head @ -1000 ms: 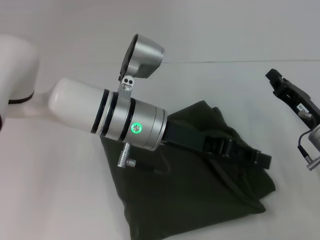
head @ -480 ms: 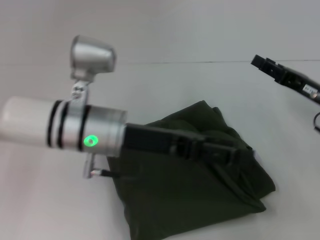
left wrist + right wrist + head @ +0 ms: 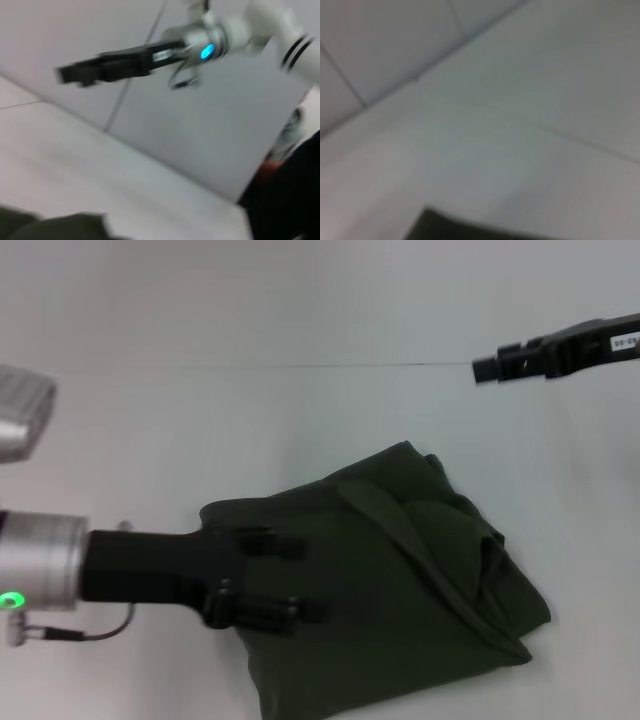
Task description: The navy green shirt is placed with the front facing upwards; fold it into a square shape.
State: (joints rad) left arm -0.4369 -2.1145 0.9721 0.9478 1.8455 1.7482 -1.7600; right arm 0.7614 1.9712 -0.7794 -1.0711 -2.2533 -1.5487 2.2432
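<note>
my left claw [image 3: 300,580] is spread open with nothing in it, its fingers over the shirt's left edge. my right claw [image 3: 483,368] hangs high at the far right; i cannot tell its opening. the navy green shirt [image 3: 400,600] lies bunched on the white table [image 3: 150,420].

Head cam's looking down from above at the table [image 3: 150,440], with the folded shirt [image 3: 400,590] low in frame. Left wrist cam's sitting low, facing across at the right gripper [image 3: 67,75]. Right wrist cam's catching table and a dark shirt corner [image 3: 460,227].
</note>
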